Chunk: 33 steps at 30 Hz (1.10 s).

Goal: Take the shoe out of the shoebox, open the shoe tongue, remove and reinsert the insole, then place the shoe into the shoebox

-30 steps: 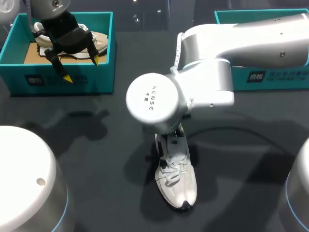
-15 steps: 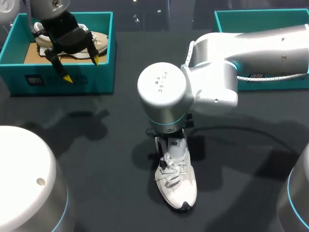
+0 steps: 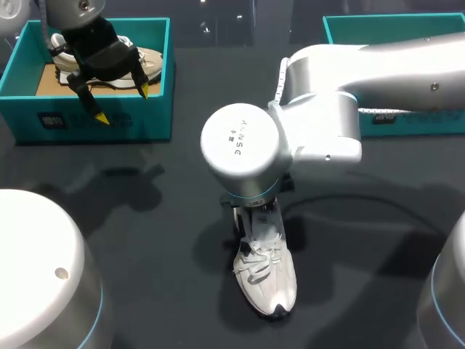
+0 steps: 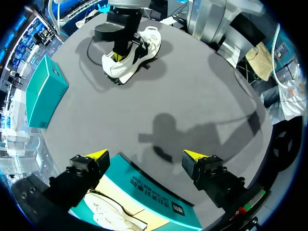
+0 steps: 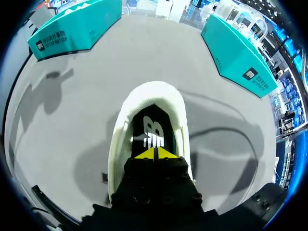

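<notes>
The dark grey table (image 3: 145, 218) carries three things. A teal shoebox (image 3: 94, 120), open at the top, sits at the far left corner. A second teal box (image 3: 418, 122) sits by the far right corner, well apart from the first. A white shoe (image 3: 267, 280) stands on its sole near the middle of the table, somewhat toward the near edge, its toe pointing to that edge
</notes>
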Motion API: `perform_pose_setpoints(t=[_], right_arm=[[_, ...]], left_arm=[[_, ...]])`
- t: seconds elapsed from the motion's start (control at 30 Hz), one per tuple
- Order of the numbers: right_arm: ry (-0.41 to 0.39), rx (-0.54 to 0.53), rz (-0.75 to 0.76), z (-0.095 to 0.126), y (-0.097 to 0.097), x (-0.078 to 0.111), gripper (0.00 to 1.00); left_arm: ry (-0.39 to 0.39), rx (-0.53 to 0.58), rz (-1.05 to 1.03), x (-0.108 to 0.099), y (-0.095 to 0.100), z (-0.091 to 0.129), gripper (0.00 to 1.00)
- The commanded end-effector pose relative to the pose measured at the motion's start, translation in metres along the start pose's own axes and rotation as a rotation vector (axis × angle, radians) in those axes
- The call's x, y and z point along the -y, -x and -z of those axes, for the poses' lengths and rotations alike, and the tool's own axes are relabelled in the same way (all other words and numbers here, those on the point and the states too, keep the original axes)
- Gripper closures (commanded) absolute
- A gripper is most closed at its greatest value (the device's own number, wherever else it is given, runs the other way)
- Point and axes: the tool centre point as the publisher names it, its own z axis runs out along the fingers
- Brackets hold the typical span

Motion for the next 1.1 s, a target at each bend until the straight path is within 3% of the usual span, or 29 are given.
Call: perform_pose_setpoints(t=[0.03,0.33,0.57,0.83,1.1], right_arm=[[0.102,0.029,-0.019,0.011,-0.003,-0.001,1.00],[0.117,0.052,0.028,-0.010,-0.005,-0.022,1.00],[0.014,0.127,0.013,-0.039,-0.010,-0.027,1.00],[-0.101,0.093,0.007,-0.054,-0.015,0.000,1.00],[-0.179,0.092,-0.027,-0.030,-0.009,0.029,1.00]], left_arm=[[0.002,-0.001,-0.001,0.000,0.000,0.000,0.00],[0.002,-0.001,-0.001,0.000,0.000,0.000,0.00],[0.002,-0.001,-0.001,0.000,0.000,0.000,0.00],[0.002,-0.001,-0.001,0.000,0.000,0.000,0.00],[0.002,-0.001,-0.001,0.000,0.000,0.000,0.00]])
